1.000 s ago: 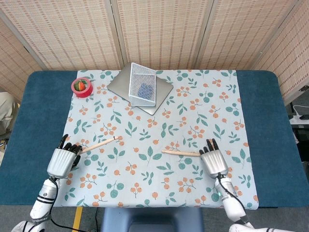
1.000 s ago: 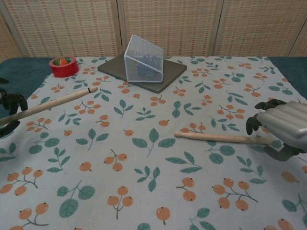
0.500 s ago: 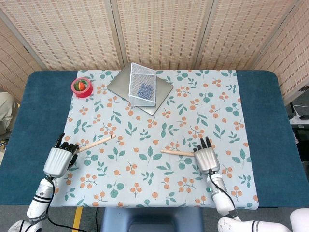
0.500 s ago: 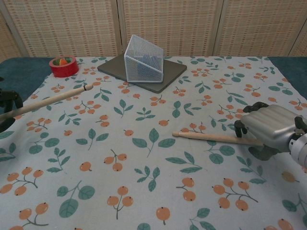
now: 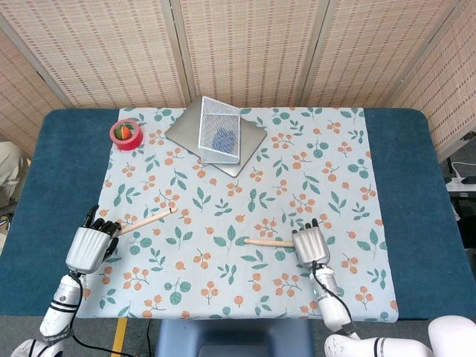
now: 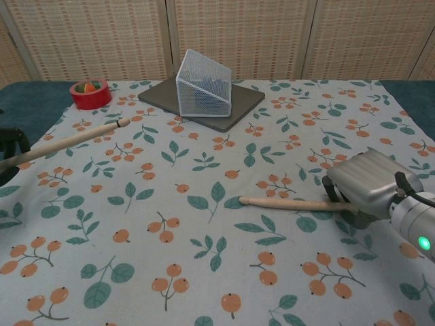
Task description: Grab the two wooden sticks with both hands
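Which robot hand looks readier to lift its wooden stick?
Neither clearly: the left robot hand grips the left stick, already tilted up, and the right robot hand grips the right stick.

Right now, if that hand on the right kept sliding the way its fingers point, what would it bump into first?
Nothing soon, as far as I can see. The right hand, holding a wooden stick, points up the flowered cloth. Only bare cloth lies ahead; the mesh basket sits well off to the left. Depth is hard to judge.
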You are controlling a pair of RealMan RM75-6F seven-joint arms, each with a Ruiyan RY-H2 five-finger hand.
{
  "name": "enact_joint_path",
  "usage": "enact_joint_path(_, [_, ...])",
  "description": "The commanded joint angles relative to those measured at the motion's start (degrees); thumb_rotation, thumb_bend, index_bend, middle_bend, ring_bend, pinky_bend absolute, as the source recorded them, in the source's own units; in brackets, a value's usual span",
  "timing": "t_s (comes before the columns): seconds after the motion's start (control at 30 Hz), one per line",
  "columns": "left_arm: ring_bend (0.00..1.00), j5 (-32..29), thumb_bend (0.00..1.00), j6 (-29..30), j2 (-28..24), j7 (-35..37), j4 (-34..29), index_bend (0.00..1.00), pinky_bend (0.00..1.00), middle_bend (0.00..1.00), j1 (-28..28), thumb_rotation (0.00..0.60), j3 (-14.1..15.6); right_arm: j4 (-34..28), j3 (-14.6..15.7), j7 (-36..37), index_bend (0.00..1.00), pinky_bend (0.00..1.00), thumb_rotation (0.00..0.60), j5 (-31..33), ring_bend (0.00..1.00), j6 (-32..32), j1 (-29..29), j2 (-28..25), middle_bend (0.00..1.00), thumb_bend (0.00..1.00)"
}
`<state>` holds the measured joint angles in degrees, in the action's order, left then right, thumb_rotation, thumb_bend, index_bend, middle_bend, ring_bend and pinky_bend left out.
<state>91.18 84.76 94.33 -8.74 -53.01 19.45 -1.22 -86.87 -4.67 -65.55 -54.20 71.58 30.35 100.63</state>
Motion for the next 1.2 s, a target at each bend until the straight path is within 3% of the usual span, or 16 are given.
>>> enact_joint_path(0.03, [0.45, 0.0, 0.53, 0.0, -0.1, -0.1, 0.0, 0.83, 0.15, 0.84, 0.0, 0.6, -0.1, 0.0, 0.6, 0.8, 0.85, 0.32, 0.6, -1.3, 0.49, 0.7, 0.0, 0.1, 0.68, 0.36])
enact_joint_path(0.23, [0.45, -0.3, 0.53, 0.0, -0.7, 0.1, -0.7, 0.83, 0.15, 0.84, -0.1, 0.6, -0.5, -0.2, 2.1, 5.9, 1.0, 0.33, 0.6, -6.9, 0.59, 1.9, -0.6, -0.9, 0.82, 0.36])
enact_joint_path(0.53, [0.47, -3.3, 0.54, -2.4, -4.3, 2.9, -4.4, 0.83, 0.15, 0.84, 1.4, 0.6, -3.7, -7.8, 3.7, 16.6, 1.0, 0.33, 0.6, -17.0, 0.61, 5.4, -2.8, -6.8, 0.83, 0.37])
enact_joint_path(0.67, [0.47, -3.4, 0.54, -3.4, -5.3, 2.7, -8.2, 0.83, 0.15, 0.84, 2.1, 0.6, -3.9, -9.8, 3.3, 21.2, 1.0, 0.33, 0.6, -21.7, 0.61, 6.6, -3.1, -6.9, 0.84, 0.37])
enact_joint_path(1.2, [0.48, 2.7, 0.54, -3.6, -3.0, -12.5, -27.2, 0.83, 0.16, 0.84, 4.3, 0.6, -1.5, -9.4, -2.5, 18.2, 1.0, 0.33, 0.6, -19.5, 0.61, 1.8, 1.1, 1.8, 0.84, 0.37])
